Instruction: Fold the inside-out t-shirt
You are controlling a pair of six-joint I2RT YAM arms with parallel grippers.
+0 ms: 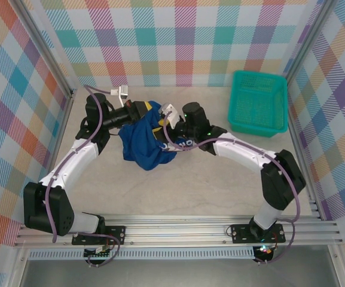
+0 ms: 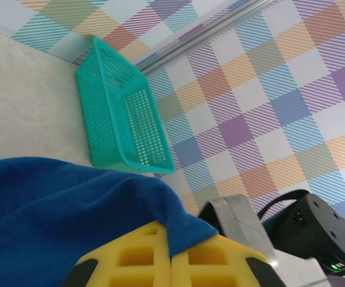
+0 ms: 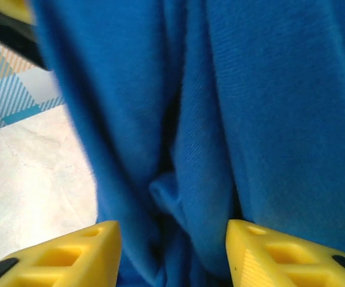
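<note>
The inside-out t-shirt [image 1: 141,143] is a royal-blue bunch that hangs from my left gripper [image 1: 153,113] down to the table at mid-left. In the left wrist view the yellow fingers [image 2: 130,260] are shut, with an edge of the t-shirt [image 2: 52,215] pinched in the left gripper [image 2: 173,232]. My right gripper [image 1: 167,133] reaches into the cloth from the right. In the right wrist view the right gripper [image 3: 172,239] stands open with hanging folds of the t-shirt [image 3: 256,89] between its two yellow fingertips [image 3: 262,251], which are not pressed together.
A teal mesh basket [image 1: 259,101] stands at the back right corner, also in the left wrist view [image 2: 121,107]. Plaid walls enclose the beige table [image 1: 178,191] on three sides. Bare table lies in front of the shirt [image 3: 28,173].
</note>
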